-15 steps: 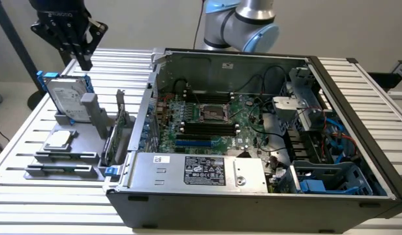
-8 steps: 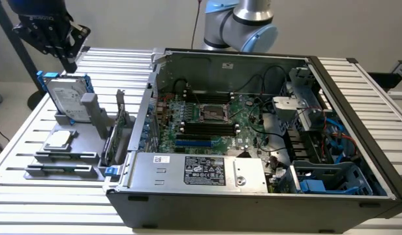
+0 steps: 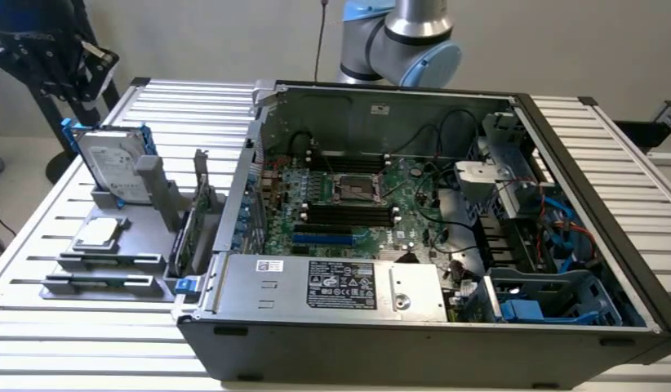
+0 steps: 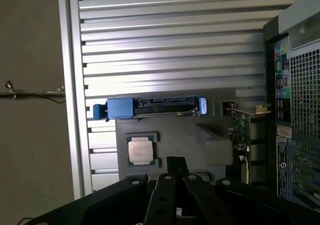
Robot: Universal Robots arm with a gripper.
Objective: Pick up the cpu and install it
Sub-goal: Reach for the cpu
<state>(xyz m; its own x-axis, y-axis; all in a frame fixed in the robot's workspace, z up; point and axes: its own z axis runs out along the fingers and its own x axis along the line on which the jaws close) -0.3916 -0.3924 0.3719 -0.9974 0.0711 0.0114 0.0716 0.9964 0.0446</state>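
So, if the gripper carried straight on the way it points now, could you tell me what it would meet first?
The gripper would probably meet the grey holder, beside the cpu; depth is unclear.

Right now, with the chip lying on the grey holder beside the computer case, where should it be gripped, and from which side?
Probably by two opposite edges, coming straight down from above. The chip lies flat, metal top up, in a square seat of the grey holder, so it is open only from above. The hard drive stands upright close by, which makes a sideways approach awkward.
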